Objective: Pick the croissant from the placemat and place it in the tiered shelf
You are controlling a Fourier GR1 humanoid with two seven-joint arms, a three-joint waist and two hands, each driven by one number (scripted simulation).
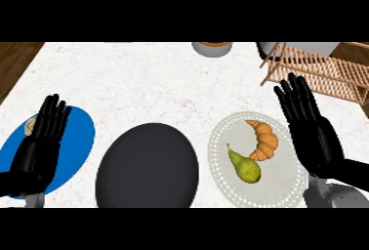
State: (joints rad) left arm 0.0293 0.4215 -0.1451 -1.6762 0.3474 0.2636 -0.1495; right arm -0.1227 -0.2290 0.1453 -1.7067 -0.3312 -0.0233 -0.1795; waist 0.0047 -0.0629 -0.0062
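Tabletop: a white, faintly veined surface filled most of the head view; a strip of brown wood showed at its far left corner.
Placemat: a pale, round mat with a dotted border lay at the near right of the tabletop, just right of the dark plate.
Croissant: golden brown and curved, it lay on the upper part of the placemat, untouched, its lower end just beside the pear's round body.
Pear: green, it lay on the placemat below and left of the croissant, stem end pointing up the view.
Tiered shelf: a slatted wooden rack stood at the far right corner, well apart from the croissant.
Right hand: black, flat and wide, fingers straight and pointing away; it held nothing and showed over the placemat's right edge, beside the croissant, fingertips near the shelf's lower rail.
Left hand: black, fingers straight, holding nothing; it showed at the left edge over the blue plate.
Blue plate: it lay at the near left; a small tan item on it was mostly hidden by the left hand.
Dark plate: grey-black, it lay between the blue plate and the placemat.
Bowl: a grey rim with brown contents showed at the far edge, cut off by the view.
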